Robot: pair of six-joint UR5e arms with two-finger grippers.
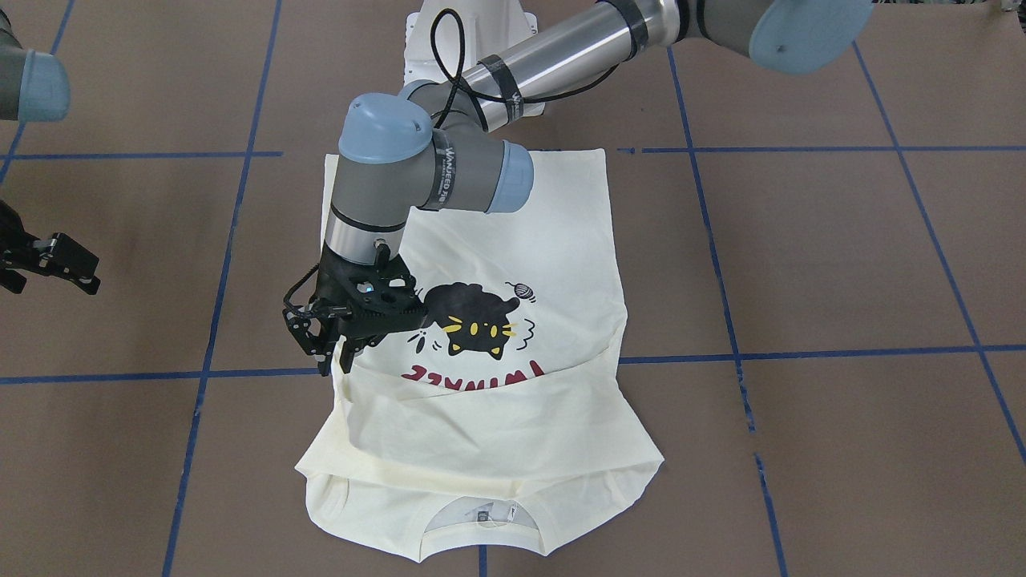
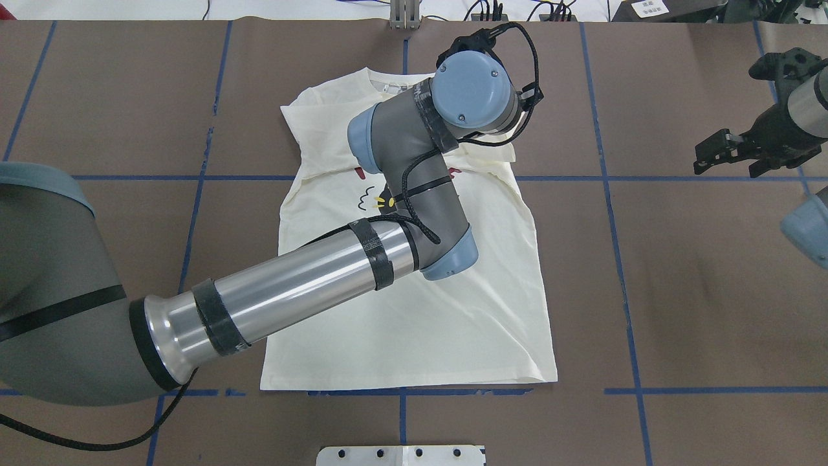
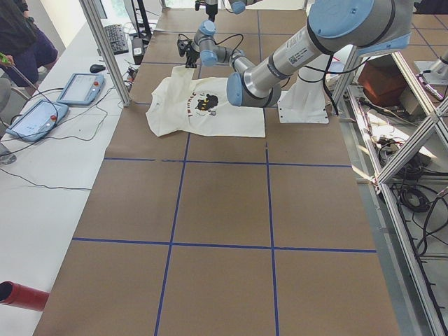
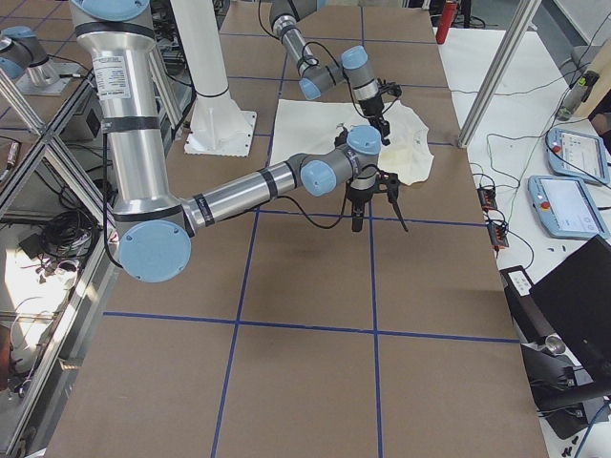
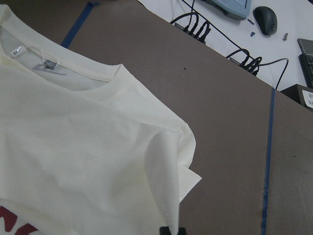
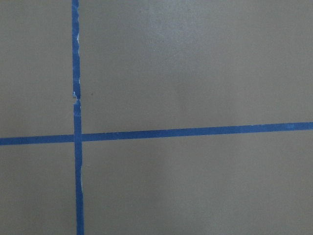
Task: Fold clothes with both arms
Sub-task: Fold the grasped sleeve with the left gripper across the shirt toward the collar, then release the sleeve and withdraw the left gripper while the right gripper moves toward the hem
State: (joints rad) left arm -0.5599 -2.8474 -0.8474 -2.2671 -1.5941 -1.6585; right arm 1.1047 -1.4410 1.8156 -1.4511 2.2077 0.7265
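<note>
Cream short-sleeved T-shirt with black cat print [image 1: 513, 425] lies print-up mid brown table [image 1: 842, 264], collar toward operators' edge. Black two-finger left gripper [image 1: 338, 361] pinches its folded edge. Right gripper [image 2: 723, 158] is splayed apart, well clear of the cloth.

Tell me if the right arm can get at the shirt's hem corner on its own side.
Probably yes. The right gripper hangs over bare table beside the T-shirt, nothing lies between it and that hem corner, and the left arm crosses the shirt elsewhere.
</note>
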